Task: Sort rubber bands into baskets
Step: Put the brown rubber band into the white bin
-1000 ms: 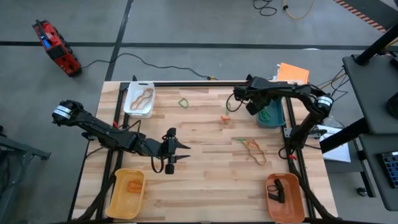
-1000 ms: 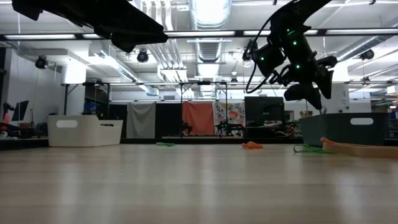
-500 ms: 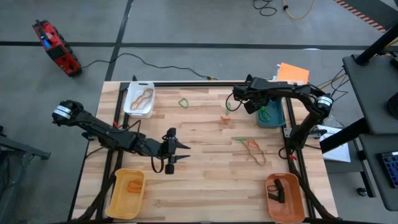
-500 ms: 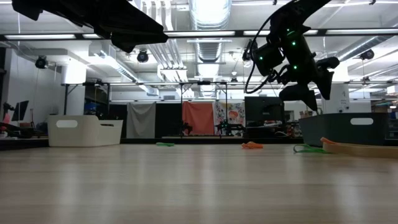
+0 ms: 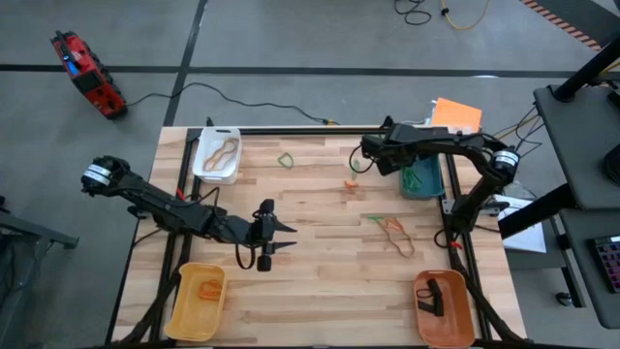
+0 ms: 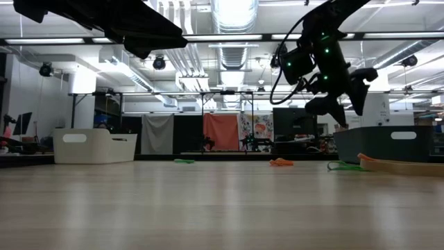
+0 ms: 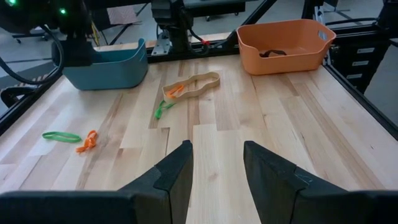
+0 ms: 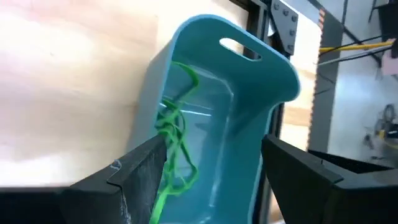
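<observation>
Right claw [image 5: 372, 160] spread, empty, over teal basket [image 5: 423, 177] w/ green bands [image 8: 174, 134]; left claw [image 5: 279, 237] spread mid-counter [image 5: 320, 291].

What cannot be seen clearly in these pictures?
- White basket, low view: its wall hides the contents.
- Teal basket, high view: the right arm covers part of it.
- Yellow basket: in none of the low or wrist views.
- Dark object in the orange basket, high view: too small to identify.
</observation>
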### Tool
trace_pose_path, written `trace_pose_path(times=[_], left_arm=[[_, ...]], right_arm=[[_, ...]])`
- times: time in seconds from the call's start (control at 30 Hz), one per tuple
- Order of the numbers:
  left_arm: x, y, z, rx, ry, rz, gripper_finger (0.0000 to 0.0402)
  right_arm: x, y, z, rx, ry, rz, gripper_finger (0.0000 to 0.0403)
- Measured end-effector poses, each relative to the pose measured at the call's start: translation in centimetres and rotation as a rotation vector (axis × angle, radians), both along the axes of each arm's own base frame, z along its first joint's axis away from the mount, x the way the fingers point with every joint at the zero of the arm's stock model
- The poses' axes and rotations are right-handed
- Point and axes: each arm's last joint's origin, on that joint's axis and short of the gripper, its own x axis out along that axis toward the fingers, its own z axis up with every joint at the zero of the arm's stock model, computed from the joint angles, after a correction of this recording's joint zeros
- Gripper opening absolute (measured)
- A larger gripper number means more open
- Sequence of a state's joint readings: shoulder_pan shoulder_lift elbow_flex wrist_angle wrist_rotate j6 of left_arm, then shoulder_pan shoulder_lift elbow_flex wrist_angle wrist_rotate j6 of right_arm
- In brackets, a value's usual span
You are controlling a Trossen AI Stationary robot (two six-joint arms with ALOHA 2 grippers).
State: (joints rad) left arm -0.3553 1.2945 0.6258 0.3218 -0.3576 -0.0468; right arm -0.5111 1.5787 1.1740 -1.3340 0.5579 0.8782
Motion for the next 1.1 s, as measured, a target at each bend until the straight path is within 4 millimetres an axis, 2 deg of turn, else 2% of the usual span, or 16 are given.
trace_pose_path(times=[0.1,0.3,0.47,0.57,0.83,0.97,1.1], left_arm=[[0.0,0.0,0.0,0.000,0.000,0.000,0.0127],[0.0,0.0,0.0,0.000,0.000,0.000,0.0127],[0.0,0.0,0.0,0.000,0.000,0.000,0.0127],[0.0,0.0,0.0,0.000,0.000,0.000,0.0127],[0.0,0.0,0.0,0.000,0.000,0.000,0.0127],[0.0,0.0,0.0,0.000,0.000,0.000,0.0127],[0.0,0.0,0.0,0.000,0.000,0.000,0.0127]], right_arm=[[0.8,0.4,-0.2,-0.016,-0.056,0.013,0.0258],[4.2,3.1,-0.1,0.084,-0.222,0.265,0.0258],[6.9,6.9,0.2,0.163,-0.328,0.536,0.0258],[7.8,9.6,0.2,0.234,-0.376,0.657,0.0258],[8.1,16.1,0.1,0.328,-0.396,0.801,0.0258],[7.8,18.4,0.1,0.342,-0.398,0.831,0.0258],[7.1,20.1,0.0,0.426,-0.383,0.799,0.0258]])
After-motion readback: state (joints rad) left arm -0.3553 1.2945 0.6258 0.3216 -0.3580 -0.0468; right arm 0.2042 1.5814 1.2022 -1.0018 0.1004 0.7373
